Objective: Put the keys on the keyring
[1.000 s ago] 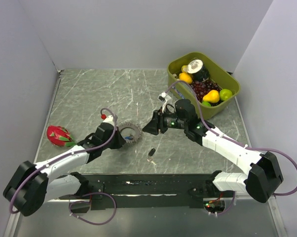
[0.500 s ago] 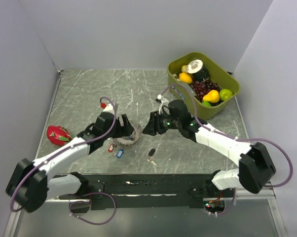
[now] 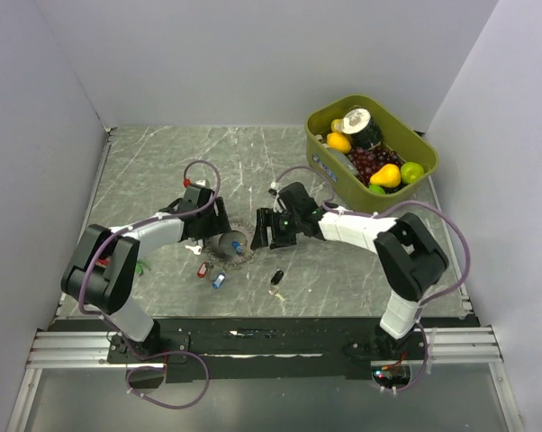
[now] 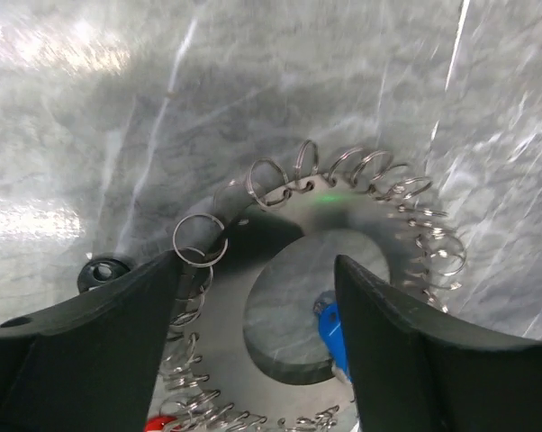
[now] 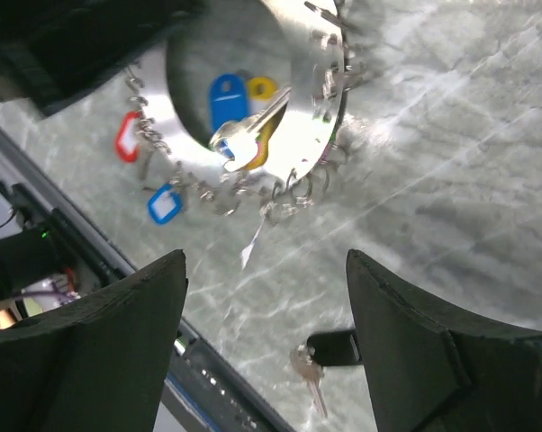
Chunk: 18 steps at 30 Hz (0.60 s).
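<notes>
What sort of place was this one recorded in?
Probably a lab test cell, not a home: plain white walls box in a marble-patterned table, two robot arms are bolted to a metal rail, and a green bin holds fruit.

Olive-green plastic bin (image 3: 404,193) at far right corner of grey marbled counter (image 3: 163,171). Packed with fruit: yellow pear (image 3: 386,175), green apple (image 3: 412,171), dark red grapes (image 3: 365,162). Plain white walls (image 3: 253,63) all round.
</notes>
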### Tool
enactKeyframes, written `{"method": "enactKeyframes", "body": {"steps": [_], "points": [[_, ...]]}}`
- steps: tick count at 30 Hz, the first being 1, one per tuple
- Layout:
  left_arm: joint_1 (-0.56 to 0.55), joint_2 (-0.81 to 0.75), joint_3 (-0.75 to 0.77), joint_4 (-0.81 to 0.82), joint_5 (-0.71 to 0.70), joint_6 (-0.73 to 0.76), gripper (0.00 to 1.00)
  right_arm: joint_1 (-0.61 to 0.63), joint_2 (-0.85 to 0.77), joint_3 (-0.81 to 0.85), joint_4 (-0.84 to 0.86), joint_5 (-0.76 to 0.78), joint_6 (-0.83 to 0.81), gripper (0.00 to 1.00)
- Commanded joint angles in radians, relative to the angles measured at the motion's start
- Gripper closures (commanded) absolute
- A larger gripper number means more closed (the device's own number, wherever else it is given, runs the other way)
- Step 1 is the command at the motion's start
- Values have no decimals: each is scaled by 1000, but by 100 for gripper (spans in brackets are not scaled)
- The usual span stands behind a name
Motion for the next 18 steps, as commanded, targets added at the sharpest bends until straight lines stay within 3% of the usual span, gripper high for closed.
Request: {"method": "enactKeyframes", "body": {"steps": [1, 12, 15, 18], "points": [[-2, 18, -18, -7, 34, -22, 28, -2, 68, 57, 40, -14, 28, 22], [-10, -141, -242, 22, 107, -96, 51, 11, -24, 26, 14, 21, -47, 18], [-20, -193, -268, -2, 83, -113, 51, 39, -65, 20, -23, 75, -72, 17], [-20, -258, -274, -33, 43, -119, 44, 76, -103, 15, -68, 150, -95, 17]]}}
